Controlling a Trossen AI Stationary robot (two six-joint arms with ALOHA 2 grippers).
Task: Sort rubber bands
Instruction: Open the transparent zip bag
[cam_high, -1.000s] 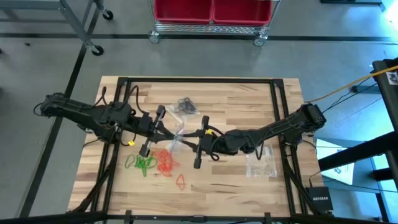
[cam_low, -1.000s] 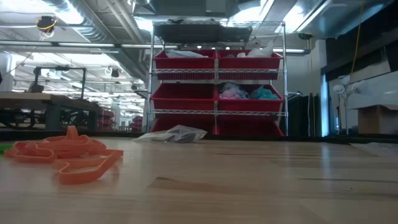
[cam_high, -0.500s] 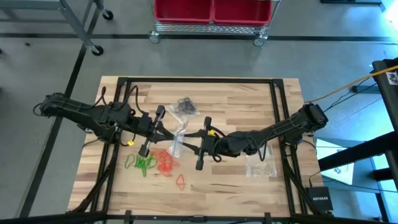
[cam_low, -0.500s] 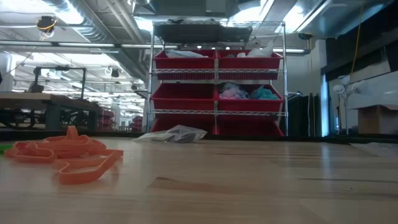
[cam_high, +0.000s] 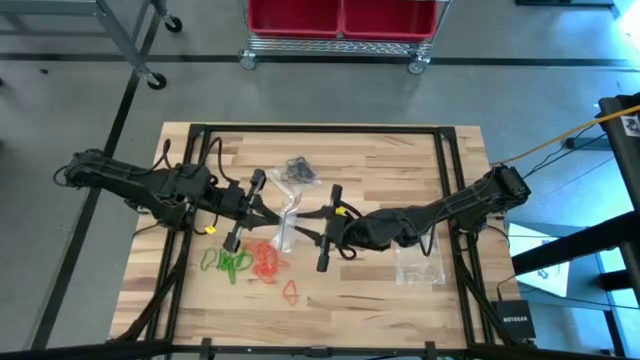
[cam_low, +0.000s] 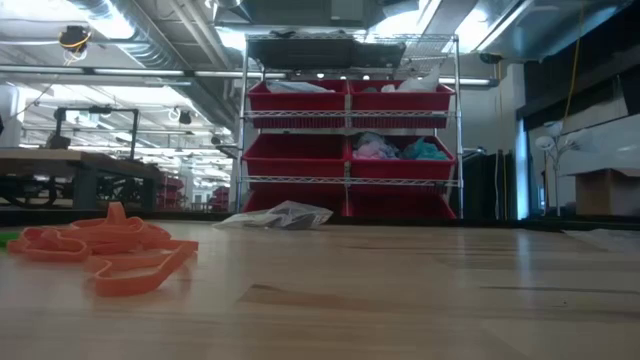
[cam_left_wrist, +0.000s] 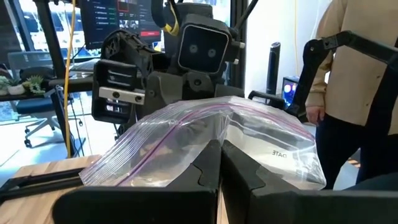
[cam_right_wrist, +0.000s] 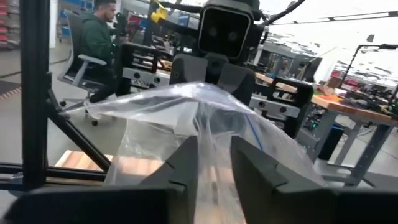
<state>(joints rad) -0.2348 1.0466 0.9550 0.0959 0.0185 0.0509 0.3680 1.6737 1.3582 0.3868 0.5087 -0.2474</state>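
A clear zip bag hangs above the table's middle between my two grippers. My left gripper comes from the left and is shut on it. My right gripper comes from the right and stands open, with the bag's film between and over its fingers. Below lie the rubber bands: a green heap, an orange-red heap with one loop nearer, and a black heap farther back. Neither gripper shows in the low view. My left gripper pinches the bag's upper part just below the purple zip line between its two shut fingers. The fingers come level from the table's left. The bag is lifted clear and spreads out beyond the fingertips. My right gripper has the bag's film in the gap between its fingers, coming level from the table's right; I cannot tell whether the pads touch it.
A second clear bag lies flat on the table's right part. A black frame runs around the table top. Red bins on a wire rack stand behind the far edge. A person stands beyond the table.
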